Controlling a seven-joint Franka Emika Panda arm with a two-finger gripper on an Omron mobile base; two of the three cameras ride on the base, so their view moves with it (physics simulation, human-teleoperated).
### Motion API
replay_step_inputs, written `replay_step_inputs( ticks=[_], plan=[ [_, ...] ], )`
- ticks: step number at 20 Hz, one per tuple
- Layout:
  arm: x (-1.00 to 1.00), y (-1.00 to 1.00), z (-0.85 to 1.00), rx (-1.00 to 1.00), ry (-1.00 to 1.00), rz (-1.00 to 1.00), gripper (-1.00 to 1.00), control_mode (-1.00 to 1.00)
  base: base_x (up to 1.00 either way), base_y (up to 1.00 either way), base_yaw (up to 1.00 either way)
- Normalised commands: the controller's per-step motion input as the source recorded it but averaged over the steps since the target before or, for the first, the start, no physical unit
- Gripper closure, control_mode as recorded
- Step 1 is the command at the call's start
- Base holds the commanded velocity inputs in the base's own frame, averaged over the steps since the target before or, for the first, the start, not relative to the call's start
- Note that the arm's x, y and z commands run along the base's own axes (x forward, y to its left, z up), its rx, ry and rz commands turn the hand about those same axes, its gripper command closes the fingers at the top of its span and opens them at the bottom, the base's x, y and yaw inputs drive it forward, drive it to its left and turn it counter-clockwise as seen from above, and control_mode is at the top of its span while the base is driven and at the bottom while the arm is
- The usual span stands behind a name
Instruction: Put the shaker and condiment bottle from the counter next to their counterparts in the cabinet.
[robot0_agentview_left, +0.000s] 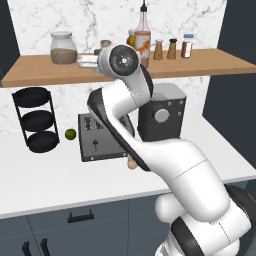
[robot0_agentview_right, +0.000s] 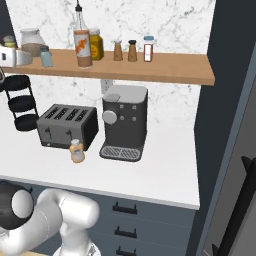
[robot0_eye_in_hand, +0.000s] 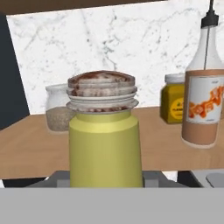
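Note:
The yellow-green shaker (robot0_eye_in_hand: 105, 148) with its white and reddish-brown cap stands upright right in front of the hand camera, and my gripper (robot0_eye_in_hand: 106, 177) is shut on it, level with the wooden cabinet shelf (robot0_agentview_right: 165, 67). Behind it on the shelf stands the tall orange-labelled bottle (robot0_eye_in_hand: 203, 105) with a black spout. My hand (robot0_agentview_right: 11, 57) reaches the shelf's left end, just left of the pale blue shaker (robot0_agentview_right: 46, 56). The small peach-orange condiment bottle (robot0_agentview_right: 76, 151) rests on the white counter (robot0_agentview_right: 160, 170) in front of the toaster.
On the shelf are a glass jar of grains (robot0_agentview_left: 63, 48), a yellow jar (robot0_eye_in_hand: 176, 98) and brown shakers (robot0_agentview_right: 118, 50). On the counter stand a toaster (robot0_agentview_right: 67, 125), a coffee machine (robot0_agentview_right: 124, 122), a black tiered rack (robot0_agentview_left: 36, 120) and a lime (robot0_agentview_left: 70, 134).

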Motion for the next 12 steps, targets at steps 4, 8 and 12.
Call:
replay_step_inputs(
  ticks=[4,8,12],
  plan=[
    [0.00,-0.01,-0.04,0.04,0.00,0.00,1.00,-1.00,0.00,0.00,0.00],
    [0.00,0.01,-0.24,0.01,-0.04,0.00,1.00,-1.00,0.00,0.00,0.00],
    [0.00,0.00,-0.57,0.00,-0.12,-0.01,1.00,-1.00,0.00,0.00,0.00]
  ],
)
